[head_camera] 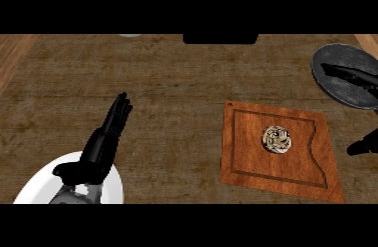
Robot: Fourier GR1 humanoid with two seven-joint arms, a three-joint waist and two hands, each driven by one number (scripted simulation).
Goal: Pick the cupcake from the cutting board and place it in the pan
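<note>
Head view: pale, swirl-topped cupcake (277, 140)

Below me, dark wood-grain counter (170, 91) fills the view. Lighter wood strip (11, 56) @ 10 o'clock, second strip (368, 41) @ 2. Black block (220, 38) @ 12, far edge.

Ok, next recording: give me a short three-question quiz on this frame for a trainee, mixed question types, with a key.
1. True or false: the cupcake lies on the cutting board.
2. Multiple choice: where do the right hand fingers show? A) across the pan at the view's upper right; B) on the cupcake; C) at the view's lower left.
3. Fill in: the open left hand comes in above a white ____.

Key
1. True.
2. A.
3. plate.
</note>
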